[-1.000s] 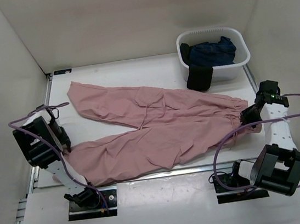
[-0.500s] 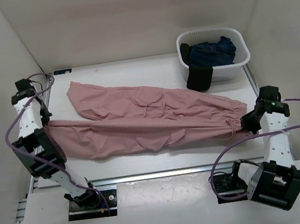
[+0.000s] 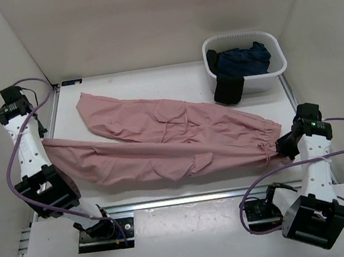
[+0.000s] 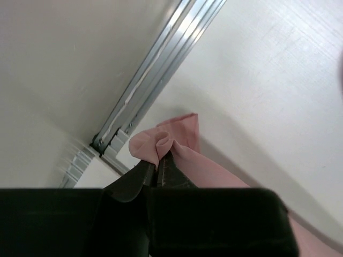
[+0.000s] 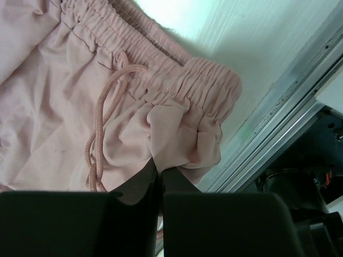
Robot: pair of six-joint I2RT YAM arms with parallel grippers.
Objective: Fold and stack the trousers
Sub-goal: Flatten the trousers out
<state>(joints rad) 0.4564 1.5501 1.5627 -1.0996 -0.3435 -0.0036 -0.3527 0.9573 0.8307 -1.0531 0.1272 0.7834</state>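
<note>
The dusty-pink trousers (image 3: 167,138) lie stretched across the table, waist to the right, legs to the left. My left gripper (image 3: 46,144) is shut on the hem of the near leg (image 4: 161,143), held above the table's left edge. My right gripper (image 3: 280,146) is shut on the gathered waistband (image 5: 187,139) at the right, with the drawstring (image 5: 102,123) hanging beside it. The far leg (image 3: 103,112) lies flat and points to the back left.
A white basket (image 3: 276,66) at the back right holds a dark navy garment (image 3: 242,59), and a black garment (image 3: 228,89) hangs over its front wall. Metal rails run along the left (image 4: 155,69) and right (image 5: 284,112) table edges. White walls stand close.
My left gripper has pulled the near leg's hem out to the left and back, drawing that leg straight. My right gripper has moved slightly nearer with the waistband. The trousers are now taut.
</note>
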